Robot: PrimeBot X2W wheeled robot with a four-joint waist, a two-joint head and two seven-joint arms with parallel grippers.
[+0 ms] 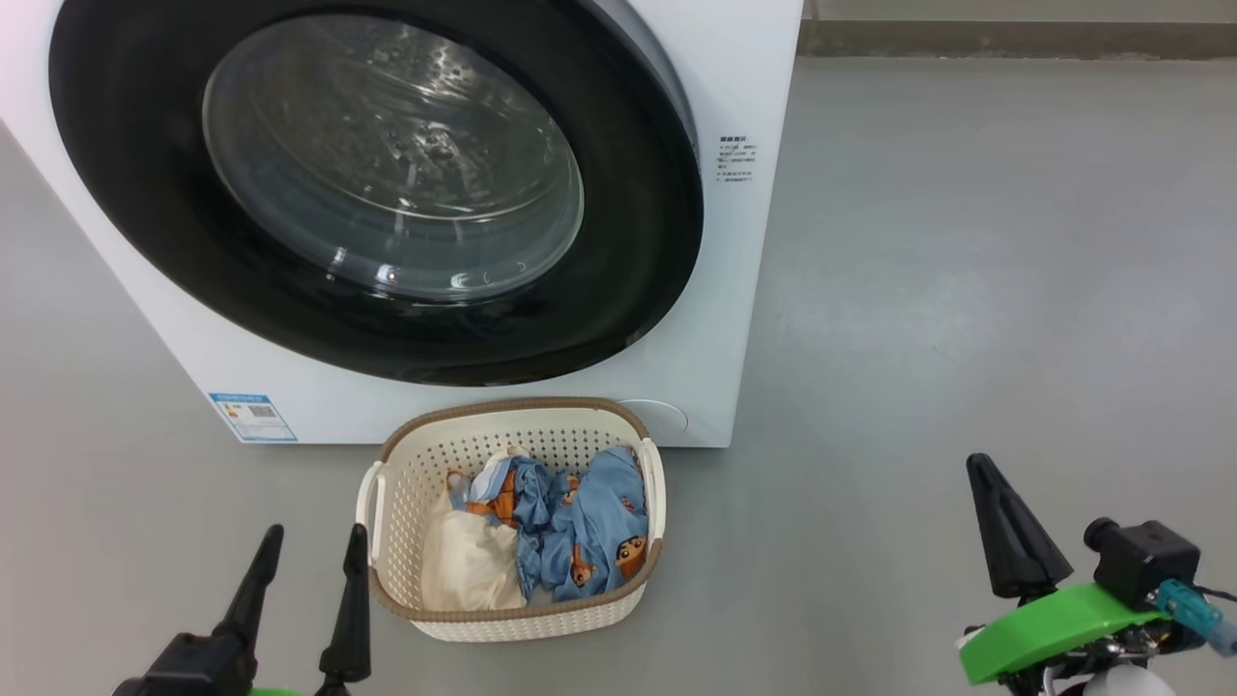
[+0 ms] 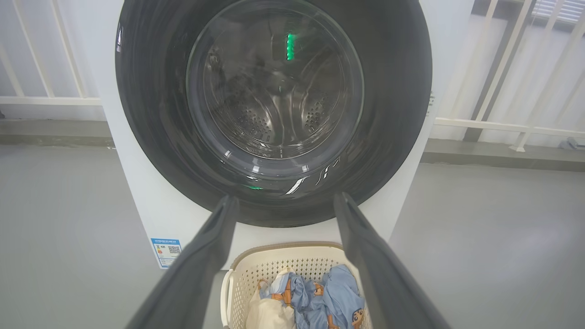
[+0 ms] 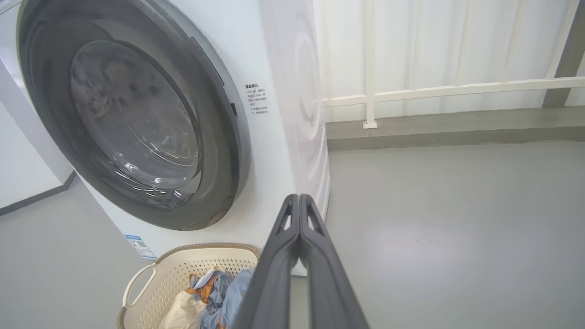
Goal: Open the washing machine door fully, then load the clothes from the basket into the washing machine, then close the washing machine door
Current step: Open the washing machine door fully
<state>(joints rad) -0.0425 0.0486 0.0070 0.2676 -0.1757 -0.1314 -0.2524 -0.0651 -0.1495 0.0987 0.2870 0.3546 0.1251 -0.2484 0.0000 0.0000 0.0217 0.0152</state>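
The white washing machine stands before me with its round black washing machine door closed against the front. On the floor just in front sits the cream basket, holding the clothes: light blue printed garments and a cream cloth. My left gripper hovers open at the lower left, just left of the basket, nothing between its fingers. My right gripper is far right of the basket, low, its fingers pressed together and empty. In the right wrist view the right gripper points at the machine's right front corner.
Grey floor spreads wide to the right of the machine. A white railing and a low kerb run behind the machine. A blue label sticker marks the machine's lower left corner.
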